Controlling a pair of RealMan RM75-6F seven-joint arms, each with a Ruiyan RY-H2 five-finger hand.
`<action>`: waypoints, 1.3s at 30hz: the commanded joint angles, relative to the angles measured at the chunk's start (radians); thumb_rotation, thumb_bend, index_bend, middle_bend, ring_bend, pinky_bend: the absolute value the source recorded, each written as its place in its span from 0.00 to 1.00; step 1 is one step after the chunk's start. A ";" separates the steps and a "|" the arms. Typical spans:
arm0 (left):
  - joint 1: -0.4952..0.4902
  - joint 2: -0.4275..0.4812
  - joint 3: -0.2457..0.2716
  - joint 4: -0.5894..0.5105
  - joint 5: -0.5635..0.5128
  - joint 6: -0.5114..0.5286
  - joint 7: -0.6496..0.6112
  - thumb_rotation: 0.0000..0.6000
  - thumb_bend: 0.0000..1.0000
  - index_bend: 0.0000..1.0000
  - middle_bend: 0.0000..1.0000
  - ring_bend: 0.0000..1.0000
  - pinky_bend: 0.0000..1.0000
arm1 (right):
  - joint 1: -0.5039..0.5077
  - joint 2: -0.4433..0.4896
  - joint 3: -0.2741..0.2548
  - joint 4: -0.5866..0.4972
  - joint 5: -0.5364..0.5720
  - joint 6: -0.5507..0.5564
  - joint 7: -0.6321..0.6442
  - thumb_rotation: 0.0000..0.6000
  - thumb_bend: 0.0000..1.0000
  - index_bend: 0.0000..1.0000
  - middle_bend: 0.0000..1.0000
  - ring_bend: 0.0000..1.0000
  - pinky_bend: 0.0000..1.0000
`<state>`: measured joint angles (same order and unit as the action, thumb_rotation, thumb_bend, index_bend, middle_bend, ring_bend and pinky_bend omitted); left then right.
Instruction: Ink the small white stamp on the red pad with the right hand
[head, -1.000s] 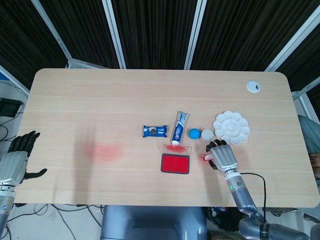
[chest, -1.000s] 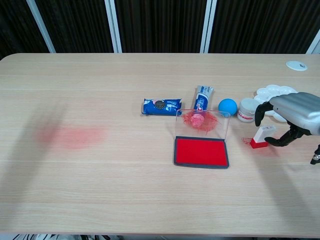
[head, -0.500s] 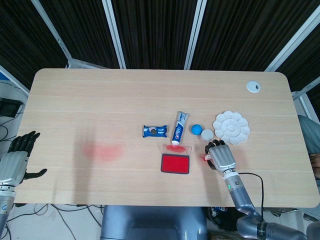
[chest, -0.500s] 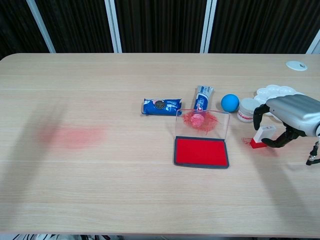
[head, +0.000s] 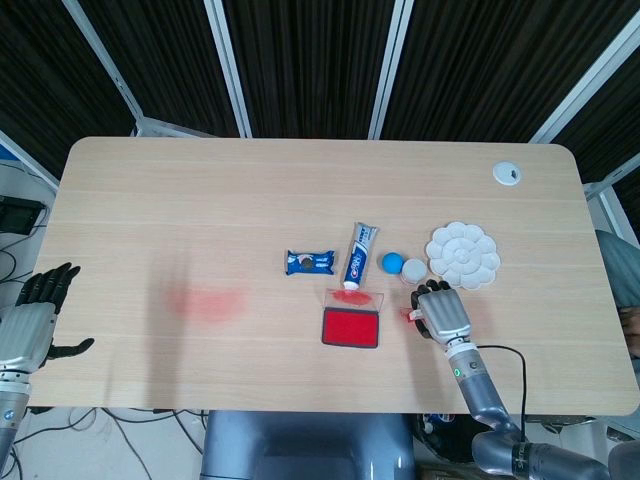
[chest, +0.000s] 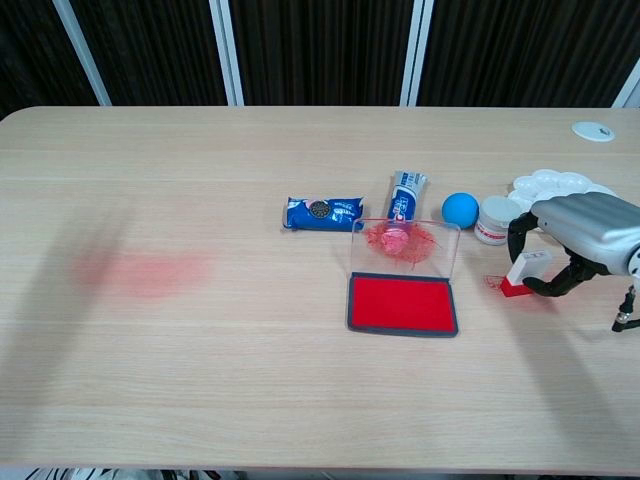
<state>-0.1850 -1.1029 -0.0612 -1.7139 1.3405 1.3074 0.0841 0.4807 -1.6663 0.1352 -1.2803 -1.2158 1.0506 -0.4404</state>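
The small white stamp (chest: 524, 270) with a red base leans on the table right of the red ink pad (chest: 403, 303), over a red smear. My right hand (chest: 585, 225) arches over it, fingers curled down on its far side and the thumb on its near side, gripping it. In the head view the right hand (head: 443, 313) covers most of the stamp (head: 411, 313), just right of the red pad (head: 350, 327). The pad's clear lid (chest: 405, 240) stands open at its far side. My left hand (head: 30, 320) hangs open over the table's left edge.
Behind the pad lie a cookie pack (chest: 323, 212), a toothpaste tube (chest: 404, 194), a blue ball (chest: 460, 208) and a white jar (chest: 492, 220). A white paint palette (chest: 548, 187) sits just behind my right hand. A red stain (chest: 140, 272) marks the table's left side.
The right hand's fingers have closed in around the stamp, which still tilts as before. The blue ball rolled slightly to the right. The left hand has not moved.
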 joint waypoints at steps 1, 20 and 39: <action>0.000 0.000 0.000 0.000 -0.001 0.000 0.000 1.00 0.00 0.00 0.00 0.00 0.00 | 0.001 0.000 0.000 0.001 0.002 0.001 0.000 1.00 0.44 0.53 0.38 0.25 0.28; 0.000 0.000 0.002 -0.002 0.000 0.001 -0.003 1.00 0.00 0.00 0.00 0.00 0.00 | -0.013 0.025 -0.022 -0.025 -0.039 0.047 0.023 1.00 0.55 0.69 0.56 0.44 0.46; 0.002 0.001 0.005 -0.002 0.012 0.012 -0.004 1.00 0.00 0.00 0.00 0.00 0.00 | -0.044 0.093 -0.092 -0.284 -0.075 0.084 -0.103 1.00 0.57 0.71 0.58 0.46 0.46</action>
<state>-0.1828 -1.1021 -0.0568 -1.7164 1.3517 1.3187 0.0797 0.4348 -1.5748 0.0492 -1.5242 -1.3037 1.1408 -0.5061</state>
